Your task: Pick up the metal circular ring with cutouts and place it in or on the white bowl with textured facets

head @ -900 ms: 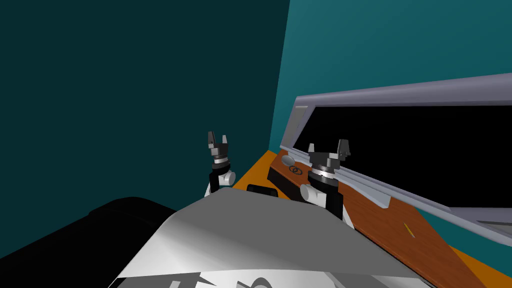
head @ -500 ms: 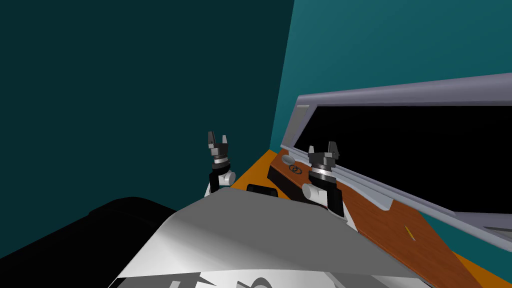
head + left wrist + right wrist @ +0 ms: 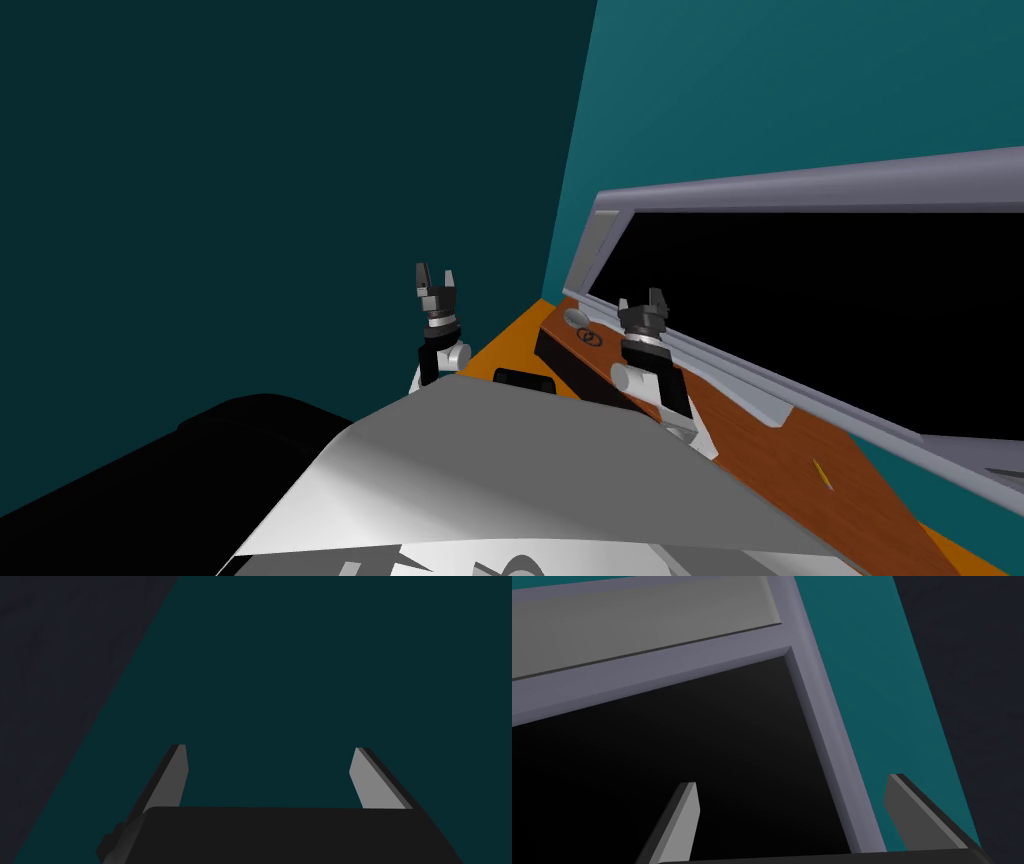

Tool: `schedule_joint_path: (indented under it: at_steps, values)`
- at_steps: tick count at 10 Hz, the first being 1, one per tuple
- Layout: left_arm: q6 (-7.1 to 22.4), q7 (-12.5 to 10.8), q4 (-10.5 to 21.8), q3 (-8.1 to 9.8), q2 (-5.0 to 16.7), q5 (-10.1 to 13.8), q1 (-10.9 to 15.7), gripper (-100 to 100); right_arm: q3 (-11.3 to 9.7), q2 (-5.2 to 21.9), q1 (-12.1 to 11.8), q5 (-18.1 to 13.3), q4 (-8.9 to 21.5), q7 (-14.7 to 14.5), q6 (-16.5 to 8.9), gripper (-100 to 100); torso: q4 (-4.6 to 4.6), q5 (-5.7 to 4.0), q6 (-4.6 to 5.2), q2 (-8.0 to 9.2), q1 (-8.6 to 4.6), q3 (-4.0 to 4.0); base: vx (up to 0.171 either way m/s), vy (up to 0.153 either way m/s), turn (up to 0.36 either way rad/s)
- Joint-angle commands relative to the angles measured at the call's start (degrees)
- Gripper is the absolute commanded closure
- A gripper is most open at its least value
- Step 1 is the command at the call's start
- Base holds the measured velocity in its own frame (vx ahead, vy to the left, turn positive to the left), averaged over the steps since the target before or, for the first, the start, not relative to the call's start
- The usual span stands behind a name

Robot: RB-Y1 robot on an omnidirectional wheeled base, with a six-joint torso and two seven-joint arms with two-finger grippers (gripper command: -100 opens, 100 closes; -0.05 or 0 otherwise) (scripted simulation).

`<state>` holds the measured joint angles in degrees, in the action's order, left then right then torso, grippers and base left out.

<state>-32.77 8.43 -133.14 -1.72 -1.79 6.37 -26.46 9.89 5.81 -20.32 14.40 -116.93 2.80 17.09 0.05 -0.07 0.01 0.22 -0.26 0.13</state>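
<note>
The white bowl (image 3: pixel 577 318) sits at the far left end of a reddish-brown wooden tabletop (image 3: pixel 760 440). In the head view it shows as a small, pale grey oval, too small to tell what lies inside it. The ring (image 3: pixel 590 337) lies flat on the wood just near of the bowl, close beside it and outside it. It reads as a thin dark circle with wood showing through, probably two cutouts side by side. A slim yellow stick (image 3: pixel 822 472) lies on the same top, well apart to the right and nearer.

The right gripper (image 3: pixel 641 303) hangs just right of the ring and bowl, above the tabletop. Its fingers point up toward the grey-lilac television frame (image 3: pixel 800 185) that borders a black area (image 3: pixel 850 290). Its jaws stand wide apart with nothing between them.

The right wrist view gives the frame's corner close up, with a paler grey panel along it and a strip of teal wall (image 3: pixel 862 676) beside it. The head view alone gives the ring, the bowl and the tabletop.

The left gripper (image 3: pixel 435 280) is raised left of the table over the orange floor (image 3: pixel 505 345). Its jaws are spread equally wide and hold nothing.
</note>
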Motion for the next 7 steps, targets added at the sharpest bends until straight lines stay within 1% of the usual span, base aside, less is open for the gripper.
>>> schedule_joint_path:
  at_steps: [1, 2, 3, 4, 5, 6, 7]
  values:
    - [0.0, 0.0, 0.0, 0.0, 0.0, 0.0, 0.0, 0, 2.24, 1.19, 1.39, 2.37, 2.52, -1.39, -2.86, -100, 0.0, 0.0, 0.0, 0.0, 0.0, 0.0, -0.056, -0.044, 0.093]
    - [0.0, 0.0, 0.0, 0.0, 0.0, 0.0, 0.0, 0, 2.24, 1.19, 1.39, 2.37, 2.52, -1.39, -3.89, -100, -0.01, 0.01, -0.02, -0.03, 0.03, -0.02, -0.045, -0.037, 0.059]
    - [0.0, 0.0, 0.0, 0.0, 0.0, 0.0, 0.0, 0, 4.06, 1.98, 2.65, 4.37, 5.06, -2.79, -6.17, -100, -0.01, 0.02, 0.0, -0.06, 0.07, -0.04, -0.061, -0.05, 0.117]
    - [0.0, 0.0, 0.0, 0.0, 0.0, 0.0, 0.0, 0, 4.06, 1.98, 2.65, 4.37, 5.06, -2.79, -6.72, -100, -0.01, 0.01, -0.02, -0.03, 0.02, -0.02, -0.052, -0.042, 0.067]
    - [0.0, 0.0, 0.0, 0.0, 0.0, 0.0, 0.0, 0, 5.98, 2.77, 3.96, 6.48, 7.76, -4.26, -8.99, -100, -0.01, 0.01, 0.0, -0.06, 0.05, -0.03, -0.055, -0.042, 0.131]
    - [0.0, 0.0, 0.0, 0.0, 0.0, 0.0, 0.0, 0, 5.98, 2.77, 3.96, 6.48, 7.76, -4.26, -9.69, -100, -0.01, 0.01, -0.01, -0.04, 0.04, -0.03, -0.053, -0.042, 0.055]
    - [0.0, 0.0, 0.0, 0.0, 0.0, 0.0, 0.0, 0, 8.0, 3.53, 5.28, 8.67, 10.3, -5.82, -11.64, -100, -0.01, 0.02, 0.0, -0.06, 0.05, -0.03, -0.062, -0.054, 0.14]
